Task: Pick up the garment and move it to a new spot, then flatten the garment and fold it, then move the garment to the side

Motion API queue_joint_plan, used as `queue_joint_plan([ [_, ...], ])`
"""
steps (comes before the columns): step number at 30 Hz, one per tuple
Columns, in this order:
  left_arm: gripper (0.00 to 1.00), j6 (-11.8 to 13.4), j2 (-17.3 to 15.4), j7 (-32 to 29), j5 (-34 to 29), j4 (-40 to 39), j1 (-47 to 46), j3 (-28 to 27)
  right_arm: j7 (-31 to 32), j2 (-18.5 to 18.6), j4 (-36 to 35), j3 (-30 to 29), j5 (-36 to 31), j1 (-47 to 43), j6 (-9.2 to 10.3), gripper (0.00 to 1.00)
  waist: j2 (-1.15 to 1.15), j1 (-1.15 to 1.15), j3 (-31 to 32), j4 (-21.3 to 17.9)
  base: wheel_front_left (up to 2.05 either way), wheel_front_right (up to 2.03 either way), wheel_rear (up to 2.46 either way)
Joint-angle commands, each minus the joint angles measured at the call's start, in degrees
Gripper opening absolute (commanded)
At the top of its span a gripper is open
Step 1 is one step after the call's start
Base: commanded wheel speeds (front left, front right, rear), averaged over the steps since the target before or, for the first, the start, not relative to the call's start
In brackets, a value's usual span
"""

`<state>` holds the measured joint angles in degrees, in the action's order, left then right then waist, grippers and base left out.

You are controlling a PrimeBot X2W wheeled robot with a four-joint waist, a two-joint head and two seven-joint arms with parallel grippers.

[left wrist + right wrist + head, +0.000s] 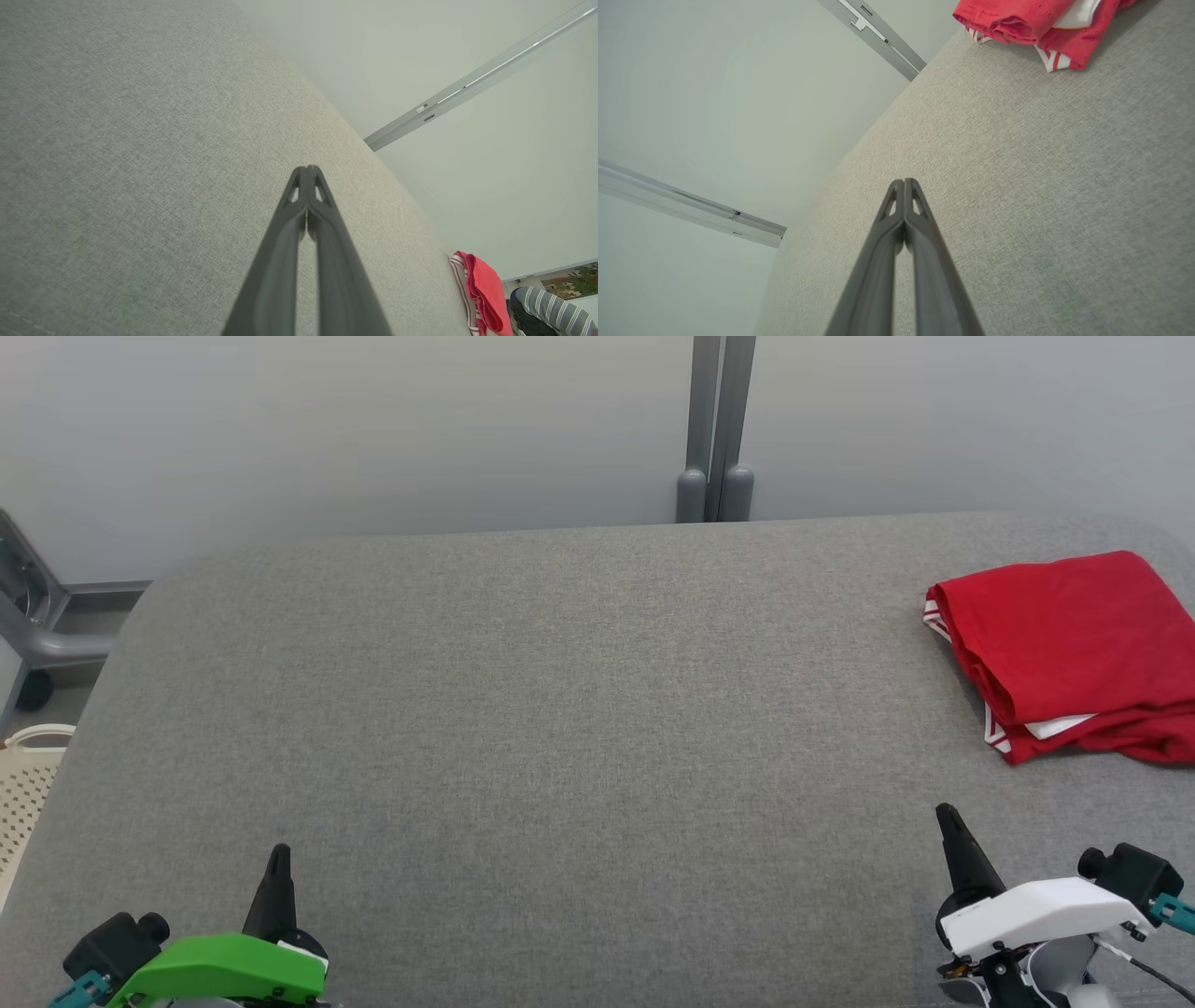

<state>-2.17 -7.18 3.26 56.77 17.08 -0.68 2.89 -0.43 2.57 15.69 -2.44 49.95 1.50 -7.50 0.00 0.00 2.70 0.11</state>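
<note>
In the head view, the left tool [278, 859] and right tool [948, 817] hover clenched and empty over the grey counter [560, 709]. The folded red garment [1064, 635] lies beyond the right tool, well apart from the left. In the left wrist view, the fingers [275, 280] press together, with the garment far to their right. In the right wrist view, the fingers meet and the garment is ahead, untouched.

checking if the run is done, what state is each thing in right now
red garment: loosely folded, lying at the far right of the table, not held
left tool: shut, empty, at the table's near left
right tool: shut, empty, nearer the garment but apart from it
</note>
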Motion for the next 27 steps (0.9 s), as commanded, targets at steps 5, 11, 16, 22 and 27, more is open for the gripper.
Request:
queue_joint_plan([
  [5,0.0,-1.0,0.3,-1.2,4.2,-0.3,-2.5,-1.2,0.7,0.3,-1.1,-0.8,5.0,1.7,-0.01,0.0,0.0,0.0,-0.2,0.0,0.0,0.0,0.0],
  [11,0.0,-1.5,0.7,-2.3,7.5,-0.2,-3.4,-1.9,1.3,0.3,-1.3,-1.4,9.0,1.9,-0.01,0.0,0.0,0.0,-0.4,0.0,0.0,0.0,0.0],
  [16,0.0,-1.8,1.1,-3.2,10.2,-0.1,-4.0,-2.5,1.7,0.3,-1.5,-1.8,12.2,2.1,-0.01,0.0,0.0,0.0,-0.6,0.0,0.0,0.0,0.0],
  [22,0.0,-2.2,1.4,-3.9,12.7,0.0,-4.7,-3.0,2.1,0.3,-1.7,-2.2,15.2,2.3,-0.01,0.0,0.0,0.0,-0.8,0.0,0.0,0.0,0.0],
  [27,0.0,-2.5,1.7,-4.6,15.0,0.2,-5.3,-3.6,2.4,0.3,-1.8,-2.6,18.1,2.5,0.0,0.0,0.0,0.0,-1.0,0.0,0.0,0.0,0.0],
])
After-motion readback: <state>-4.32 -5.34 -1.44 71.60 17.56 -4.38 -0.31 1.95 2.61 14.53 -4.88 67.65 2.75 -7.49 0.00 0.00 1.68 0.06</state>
